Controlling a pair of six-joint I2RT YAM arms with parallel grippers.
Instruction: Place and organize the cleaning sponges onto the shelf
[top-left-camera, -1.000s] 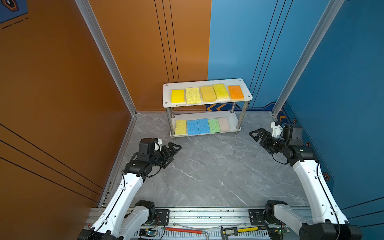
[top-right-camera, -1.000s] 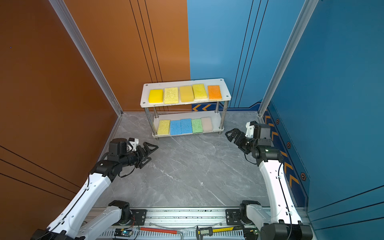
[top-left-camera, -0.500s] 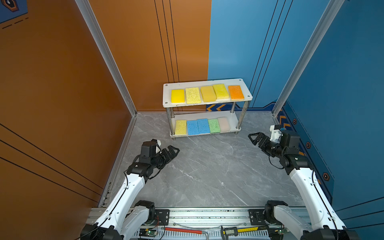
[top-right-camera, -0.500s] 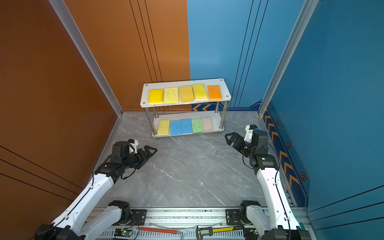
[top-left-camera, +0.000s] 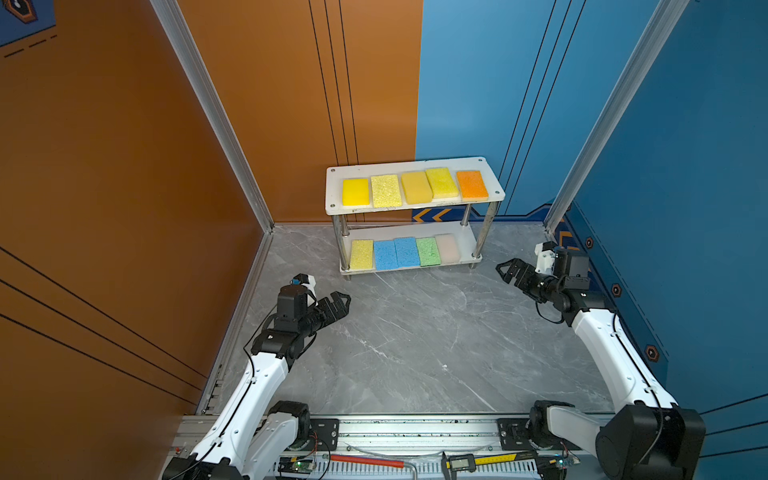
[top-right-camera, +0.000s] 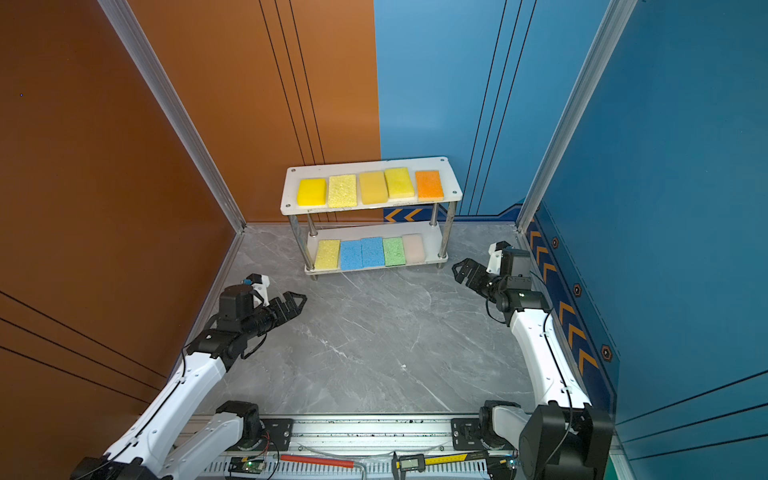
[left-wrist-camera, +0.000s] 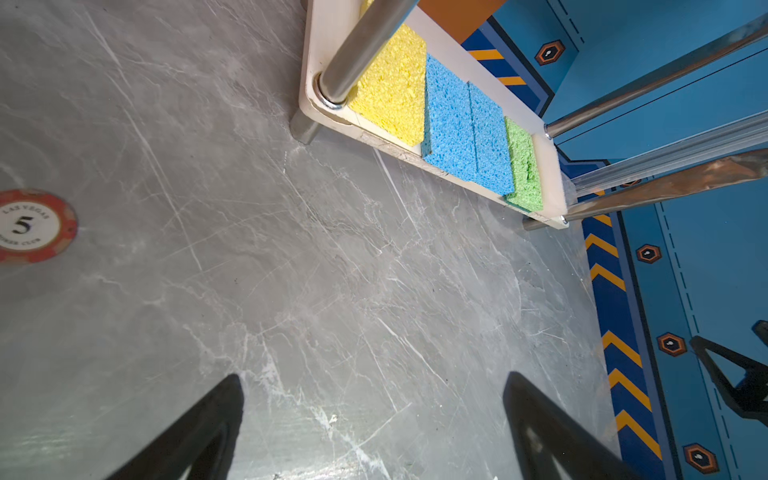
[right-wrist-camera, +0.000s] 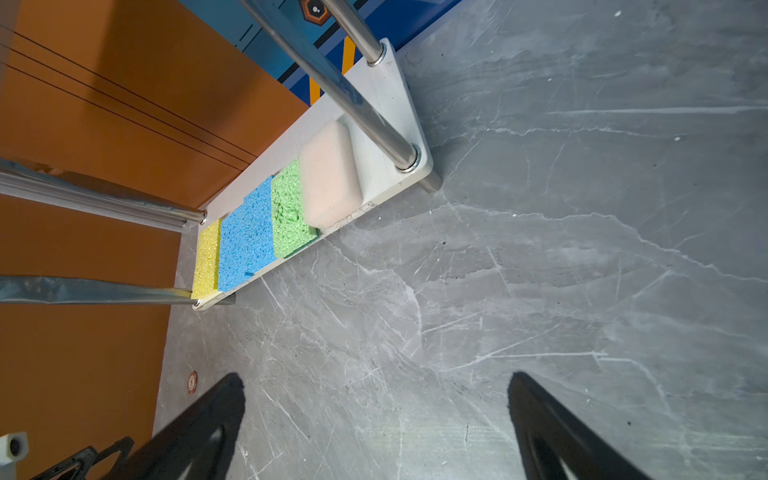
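In both top views the shelf (top-left-camera: 335, 193) stood at the upper centre against the back wall, with all ten sponges on it. Its top board carried four yellow sponges (top-left-camera: 386, 190) and an orange sponge (top-left-camera: 471, 184) at the right end. The lower board held a porous yellow sponge (top-left-camera: 361, 254), two blue sponges (top-left-camera: 385, 255), a green sponge (top-left-camera: 428, 251) and a beige-pink sponge (top-left-camera: 447, 248), side by side. The left pincer (top-left-camera: 340, 300) hung wide open and empty at centre left over the grey marble table (top-left-camera: 415, 340). The right pincer (top-left-camera: 507, 270), equally spread and empty, sat at centre right. A red poker chip (left-wrist-camera: 31, 226) lay on the table at the left edge of the left wrist view.
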